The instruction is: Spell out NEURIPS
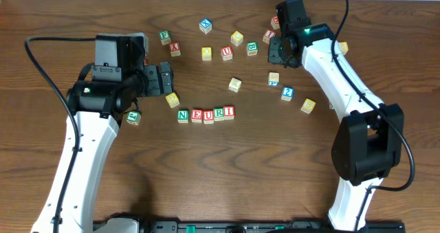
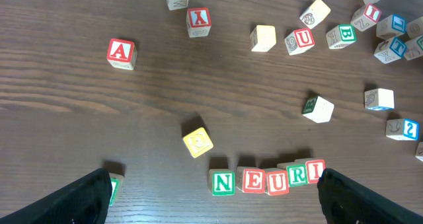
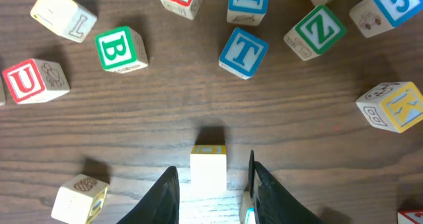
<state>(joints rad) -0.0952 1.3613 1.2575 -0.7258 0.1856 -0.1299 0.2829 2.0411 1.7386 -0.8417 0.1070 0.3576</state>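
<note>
The right gripper (image 3: 212,163) stands over the table (image 1: 62,13) at 1 o'clock from its centre. Its fingers are partly spread and hover well above a pale cube (image 3: 208,168), with a gap showing on each side, so nothing is pinched yet. The NEURI row (image 1: 206,114) lies at 6 o'clock, and P belongs at its 3 o'clock end, just beside the I. The pale cube's letter is unreadable, so it needs confirming. The fingers should then be centred, lowered, closed squarely on the side faces and lifted straight up.

The left gripper (image 1: 166,80), fingers spread wide and empty, hovers at 10 o'clock of the row, clear of the free end. A blue T cube (image 3: 243,52) sits at 12 o'clock of the pale cube, a green B cube (image 3: 121,49) at 10 and another cube (image 3: 79,199) at 8. A blue-edged corner (image 3: 246,215) just beside the right finger could snag.
</note>
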